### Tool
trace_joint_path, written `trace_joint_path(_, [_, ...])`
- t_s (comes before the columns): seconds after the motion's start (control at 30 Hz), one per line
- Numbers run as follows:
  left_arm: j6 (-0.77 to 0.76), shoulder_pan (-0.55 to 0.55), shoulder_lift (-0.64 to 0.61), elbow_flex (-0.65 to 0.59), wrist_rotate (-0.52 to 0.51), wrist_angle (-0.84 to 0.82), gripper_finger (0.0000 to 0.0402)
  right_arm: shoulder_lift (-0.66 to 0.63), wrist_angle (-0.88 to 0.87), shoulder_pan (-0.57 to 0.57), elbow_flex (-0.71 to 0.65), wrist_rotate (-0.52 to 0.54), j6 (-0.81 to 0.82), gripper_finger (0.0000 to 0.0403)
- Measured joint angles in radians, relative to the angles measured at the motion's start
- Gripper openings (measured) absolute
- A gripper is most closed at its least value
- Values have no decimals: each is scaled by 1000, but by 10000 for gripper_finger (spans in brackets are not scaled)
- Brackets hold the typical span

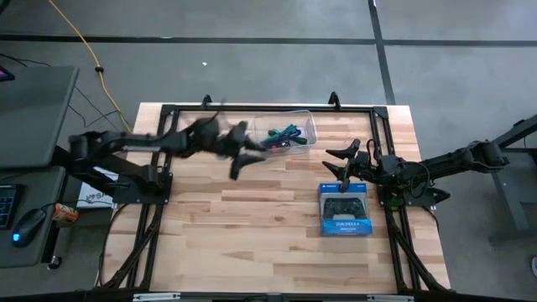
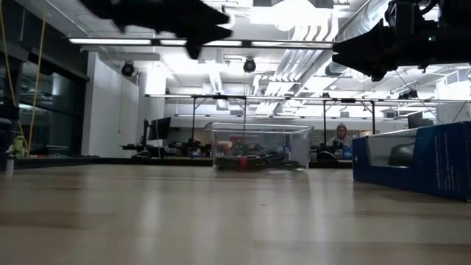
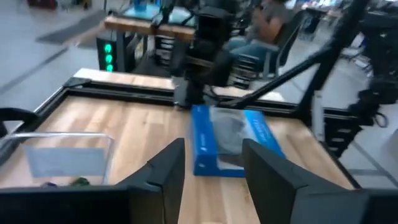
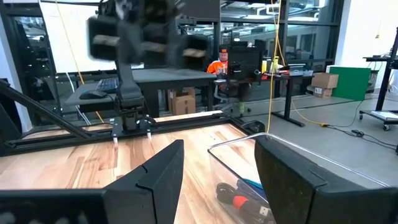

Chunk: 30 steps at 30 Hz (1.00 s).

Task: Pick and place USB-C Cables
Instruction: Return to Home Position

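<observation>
Evidently the USB-C cables (image 1: 284, 134) lay together inside the clear tub (image 1: 312, 124) at the table's far edge. The left gripper (image 1: 248, 156) hung raised just beside that tub, fingers spread, holding nothing. The right gripper (image 1: 336, 163) hovered near the blue box (image 1: 344, 211), likewise spread and empty.

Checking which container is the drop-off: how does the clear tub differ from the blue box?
The clear tub is see-through and open-topped, with the USB-C cables inside; the blue box is closed and shows a black controller through a clear window. In the high view the tub sits at the top edge of the table, mid-width; the box lies lower, toward the right. Both are rectangular and rest on the wood.
</observation>
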Motion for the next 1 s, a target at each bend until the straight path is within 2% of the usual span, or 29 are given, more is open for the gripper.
trace_joint_path(0.2, [-17,-31,-262,-359,-42,254,136,0,7,0,0,-2,1,190])
trace_joint_path(0.4, [-61,-47,-488,-564,-58,343,136,0,18,0,0,-2,2,190])
trace_joint_path(0.53, [-61,-56,-605,-624,-134,334,135,0,18,0,0,-3,2,190])
trace_joint_path(0.63, [-61,-64,-671,-625,-141,301,135,0,18,0,0,-4,2,190])
trace_joint_path(0.8, [-52,-166,-732,-625,-156,199,133,0,29,0,0,-23,11,190])
trace_joint_path(0.9, [-47,-256,-763,-625,-257,137,119,0,29,0,0,-41,21,190])
trace_joint_path(1.0, [-2,-341,-814,-625,-383,77,87,0,29,0,0,-44,20,190])
